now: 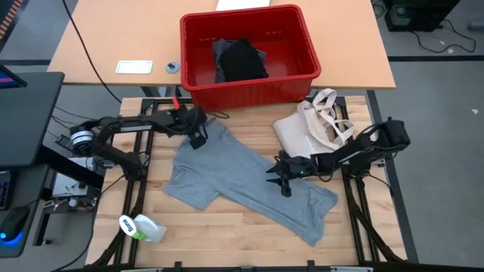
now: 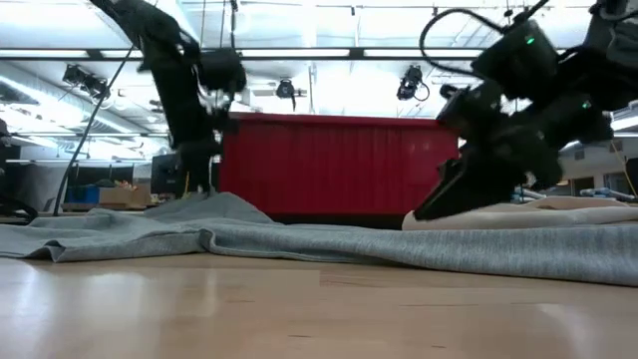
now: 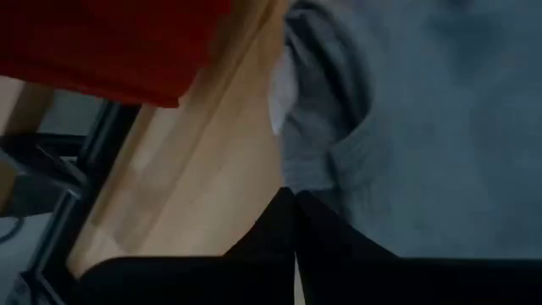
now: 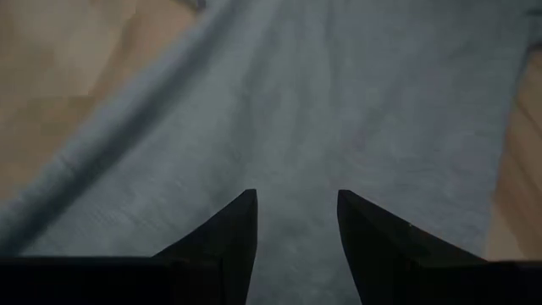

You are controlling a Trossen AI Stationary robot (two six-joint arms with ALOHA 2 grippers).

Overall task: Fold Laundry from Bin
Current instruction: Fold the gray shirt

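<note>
I have the T-shirt (image 1: 249,185) spread, unfolded; left gripper (image 1: 199,138) is shut, empty, above its collar, right gripper (image 1: 283,180) gapes empty; bin (image 1: 249,89) holds more.

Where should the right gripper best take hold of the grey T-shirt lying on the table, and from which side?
Probably at the hem edge nearest the right gripper, coming from above. The grey T-shirt lies flat and spread, so only an edge gives the open fingers something to pinch. The left gripper is shut at the collar end.

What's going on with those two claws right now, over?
Left claw shut at grey T-shirt collar. Right claw open over shirt. Black garment in bin. Nothing blocking.
</note>
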